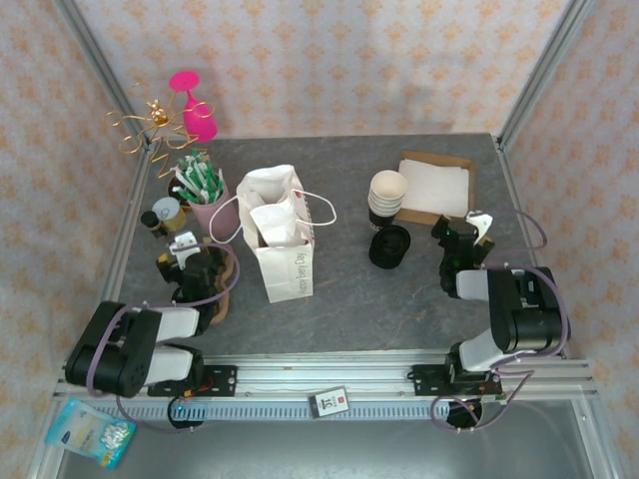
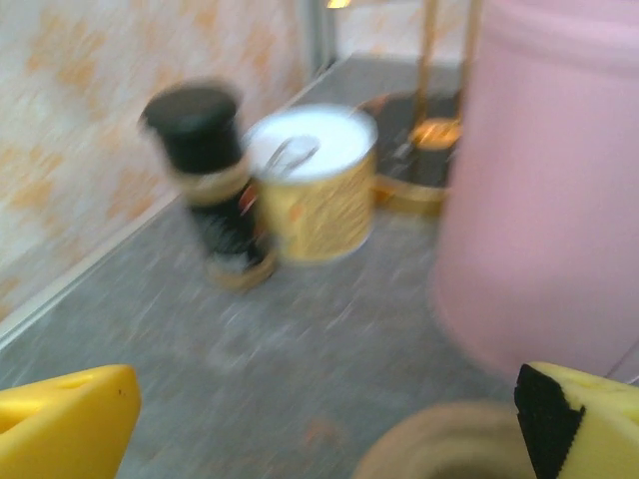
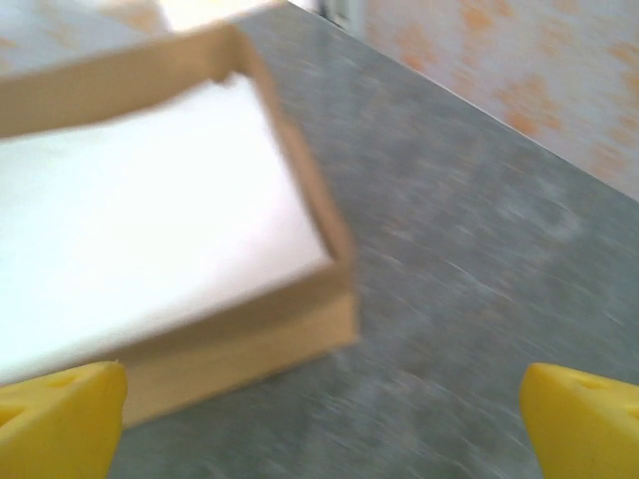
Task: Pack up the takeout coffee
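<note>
Near the table's left edge, the left gripper (image 2: 329,424) hangs open before the pink cup (image 2: 544,190). Right gripper (image 3: 324,424), jaws apart, faces bare tabletop beside the napkin box (image 3: 300,334). Whether the coffee stands anywhere here, I cannot tell.

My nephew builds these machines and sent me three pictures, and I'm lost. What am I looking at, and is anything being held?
Two robot arms are bolted at the near edge of a grey table. The overhead picture looks down from behind them.

On the table stand a white paper bag, a stack of cream-rimmed paper cups, a stack of black lids, a shallow brown cardboard tray and a pink tub of sachets.

The other two pictures come from cameras on the wrists. The yellow shapes at the bottom are fingers. The left gripper faces a yellow tin and a dark bottle. The right gripper faces the tray. Both are open and hold nothing.
</note>
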Robot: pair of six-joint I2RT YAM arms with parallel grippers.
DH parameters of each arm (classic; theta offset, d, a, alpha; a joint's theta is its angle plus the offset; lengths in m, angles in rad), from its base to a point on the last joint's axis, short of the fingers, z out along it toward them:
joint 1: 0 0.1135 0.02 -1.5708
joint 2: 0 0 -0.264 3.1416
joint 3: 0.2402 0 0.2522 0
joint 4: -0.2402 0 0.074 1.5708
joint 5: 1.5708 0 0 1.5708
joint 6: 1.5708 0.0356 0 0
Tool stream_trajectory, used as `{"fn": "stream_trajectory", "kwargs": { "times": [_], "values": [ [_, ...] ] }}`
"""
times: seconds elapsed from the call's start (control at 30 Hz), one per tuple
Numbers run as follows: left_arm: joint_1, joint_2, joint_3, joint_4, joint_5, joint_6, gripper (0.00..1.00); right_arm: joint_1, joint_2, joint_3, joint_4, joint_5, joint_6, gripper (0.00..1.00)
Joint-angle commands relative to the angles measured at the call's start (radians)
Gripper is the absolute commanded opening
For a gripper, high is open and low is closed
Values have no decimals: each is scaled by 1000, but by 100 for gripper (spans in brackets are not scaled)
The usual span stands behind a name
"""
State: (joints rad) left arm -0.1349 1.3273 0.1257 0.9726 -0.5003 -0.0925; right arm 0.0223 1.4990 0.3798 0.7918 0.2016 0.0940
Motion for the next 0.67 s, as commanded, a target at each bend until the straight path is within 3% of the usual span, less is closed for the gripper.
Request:
{"fn": "stream_trajectory", "kwargs": {
  "times": [0.0, 0.07, 0.13, 0.2, 0.23, 0.37, 0.63],
  "values": [
    [29, 121, -10, 491, 167, 114, 100, 2, -13, -146, 426, -220, -125, 100],
    [40, 210, -24, 594, 258, 135, 99, 2, 27, -231, 615, -219, -129, 100],
    [43, 242, -15, 621, 283, 145, 100, 7, 15, -132, 388, -167, -111, 100],
    [58, 193, 51, 402, 257, 96, 100, 11, 25, -161, 471, -177, -126, 99],
    [74, 208, 71, 386, 255, 82, 100, 14, 18, -149, 432, -178, -127, 99],
    [91, 212, 68, 398, 190, 40, 100, 13, 23, -150, 448, -179, -128, 100],
    [92, 216, 68, 405, 241, 60, 100, 13, 20, -151, 443, -189, -130, 99]
  ]
}}
